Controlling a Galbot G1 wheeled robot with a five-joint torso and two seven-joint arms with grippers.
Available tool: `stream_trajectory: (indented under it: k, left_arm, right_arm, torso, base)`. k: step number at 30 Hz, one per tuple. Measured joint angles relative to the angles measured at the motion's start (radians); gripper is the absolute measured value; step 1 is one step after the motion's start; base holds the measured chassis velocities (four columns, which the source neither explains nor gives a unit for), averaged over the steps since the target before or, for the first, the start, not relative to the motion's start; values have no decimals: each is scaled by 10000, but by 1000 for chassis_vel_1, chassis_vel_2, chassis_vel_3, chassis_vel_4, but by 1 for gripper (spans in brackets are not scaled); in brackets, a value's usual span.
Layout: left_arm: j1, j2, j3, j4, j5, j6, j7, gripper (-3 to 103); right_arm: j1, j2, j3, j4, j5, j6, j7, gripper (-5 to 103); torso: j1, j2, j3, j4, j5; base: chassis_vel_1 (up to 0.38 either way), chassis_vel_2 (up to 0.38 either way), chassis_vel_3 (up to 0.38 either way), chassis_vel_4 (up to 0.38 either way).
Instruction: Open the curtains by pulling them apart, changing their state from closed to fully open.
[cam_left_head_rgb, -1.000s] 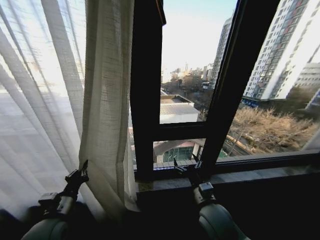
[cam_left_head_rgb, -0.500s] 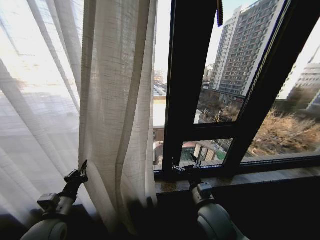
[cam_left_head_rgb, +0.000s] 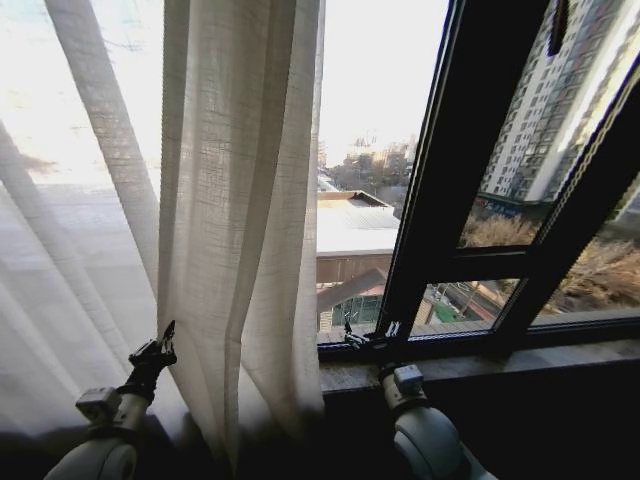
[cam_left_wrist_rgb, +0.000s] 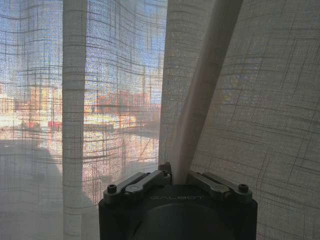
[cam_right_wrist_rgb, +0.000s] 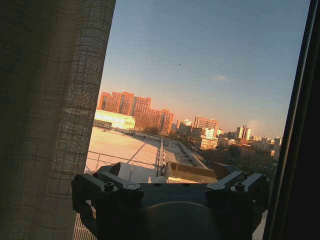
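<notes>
The curtains show as one sheer off-white panel (cam_left_head_rgb: 240, 230) hanging on the left, with its free edge bunched into thick pleats. One fold runs slanting down to my left gripper (cam_left_head_rgb: 163, 338), which is low at the left and shut on it. In the left wrist view that fold (cam_left_wrist_rgb: 200, 100) drops in between the closed fingers (cam_left_wrist_rgb: 150, 178). My right gripper (cam_left_head_rgb: 368, 330) is open, level with the window sill and just right of the curtain's edge, holding nothing. The right wrist view has the curtain (cam_right_wrist_rgb: 50, 100) beside bare glass.
Dark window frame bars (cam_left_head_rgb: 430, 180) stand to the right of the curtain, with a crossbar low down. A stone sill (cam_left_head_rgb: 480, 365) runs under them above a dark wall. Bare glass between the curtain edge and the frame looks out on rooftops and towers.
The whole head view has shifted, so the camera moved: the window frame now sits farther right. The strip of bare glass between the curtain's edge and the frame has widened. Both grippers keep their places in the picture.
</notes>
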Motion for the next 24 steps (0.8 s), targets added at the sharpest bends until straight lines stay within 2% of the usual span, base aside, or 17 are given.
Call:
stream_trajectory:
  k: [5,9,18,24]
  left_arm:
    - [4,-4,-24,0,15,-9,-8,0]
    - [-2,-11,-20,1,17,-11,6,0]
    - [-18,-50,20,53,45,-14,12,0]
    - [-38,-32,27,80,48,-18,12,0]
  right_arm:
    - [64,34,-45,-32,8,25,-3,100]
    - [74,32,-44,-58,-13,33,-27,100]
    - [150,3,37,-109,-53,18,-70,100]
    - [166,1,54,-134,-55,9,-50,100]
  torso:
    - [0,0,0,-1,-1]
    - [-1,-1,2,-7,16]
    - [-1,0,1,-2,-1]
    - [-2,-1,1,-5,6]
  base:
    - [38,33,-35,-59]
    - [-17,-15,9,8]
    - [-11,-17,14,11]
    - [32,24,-34,-23]
